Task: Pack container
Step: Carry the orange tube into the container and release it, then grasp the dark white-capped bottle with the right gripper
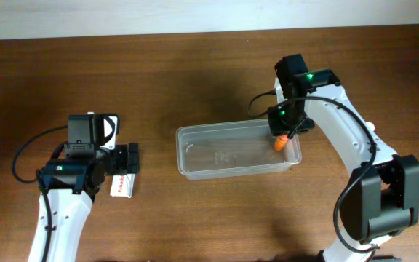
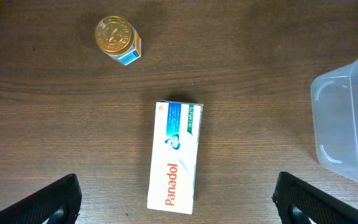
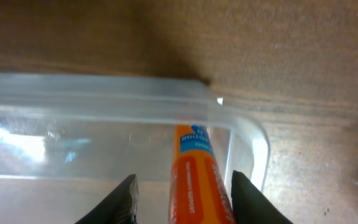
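Clear plastic, the container (image 1: 235,151) lies near the centre of the wooden counter (image 1: 195,80), its long side running from 9 to 3 o'clock. Right pincer (image 1: 285,138) hangs over the container's 3 o'clock end, its fingers (image 3: 244,196) on either side of an orange tube (image 3: 199,180); firm contact cannot be told. Left pincer (image 2: 179,202), jaws spread wide and holding nothing, hovers over a white Panadol box (image 2: 176,157), with a gold-capped bottle (image 2: 118,40) at 11 o'clock of the box.

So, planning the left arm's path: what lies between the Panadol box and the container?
Only bare table lies between the Panadol box and the container, per the left wrist view.
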`<state>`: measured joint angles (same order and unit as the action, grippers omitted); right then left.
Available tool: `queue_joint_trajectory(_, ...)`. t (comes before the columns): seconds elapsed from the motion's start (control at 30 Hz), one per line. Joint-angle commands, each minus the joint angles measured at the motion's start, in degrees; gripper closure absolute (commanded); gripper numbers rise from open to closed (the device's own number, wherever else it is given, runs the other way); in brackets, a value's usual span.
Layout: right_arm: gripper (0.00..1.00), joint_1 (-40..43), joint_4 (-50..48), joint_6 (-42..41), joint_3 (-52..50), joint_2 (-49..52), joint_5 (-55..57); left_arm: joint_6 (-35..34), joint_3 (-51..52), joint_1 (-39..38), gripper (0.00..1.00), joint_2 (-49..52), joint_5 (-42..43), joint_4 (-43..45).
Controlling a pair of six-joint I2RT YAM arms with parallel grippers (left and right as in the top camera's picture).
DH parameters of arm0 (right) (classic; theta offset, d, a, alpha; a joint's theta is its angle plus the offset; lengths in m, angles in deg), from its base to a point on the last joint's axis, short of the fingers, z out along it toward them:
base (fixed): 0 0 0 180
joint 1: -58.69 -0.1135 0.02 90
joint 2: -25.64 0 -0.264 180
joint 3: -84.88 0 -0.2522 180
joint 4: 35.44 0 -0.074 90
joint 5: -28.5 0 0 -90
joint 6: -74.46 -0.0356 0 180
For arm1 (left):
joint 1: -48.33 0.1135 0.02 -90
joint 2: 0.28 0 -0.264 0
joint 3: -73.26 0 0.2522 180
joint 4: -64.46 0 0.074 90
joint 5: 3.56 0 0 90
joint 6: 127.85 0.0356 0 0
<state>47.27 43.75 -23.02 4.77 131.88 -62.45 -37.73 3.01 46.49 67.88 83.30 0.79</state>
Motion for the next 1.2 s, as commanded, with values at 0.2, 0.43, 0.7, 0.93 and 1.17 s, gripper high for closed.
queue_joint_trajectory(0.2, 0.38, 4.9, 5.4, -2.7, 15.3, -12.7, 6.5, -0.6, -1.2, 0.2, 0.01, 0.0, 0.8, 0.1)
queue_joint_trajectory(0.43, 0.37, 20.8, 8.0, -5.7, 14.9, -12.5, 3.8, -0.6, -1.2, 0.2, 0.01, 0.0, 0.8, 0.1)
queue_joint_trajectory(0.7, 0.36, 30.0, 8.5, -4.5, 9.0, -3.1, 2.5, -0.6, -1.2, 0.2, 0.01, 0.0, 0.8, 0.0)
queue_joint_trajectory(0.93, 0.36, 32.5, 6.5, -3.6, 8.2, 5.0, 2.8, -0.6, -1.2, 0.2, 0.01, 0.0, 0.8, 0.0)
queue_joint_trajectory(1.17, 0.41, 34.3, 5.2, -3.5, 7.9, 9.0, 2.7, -0.6, -1.2, 0.2, 0.01, 0.0, 0.8, 0.1)
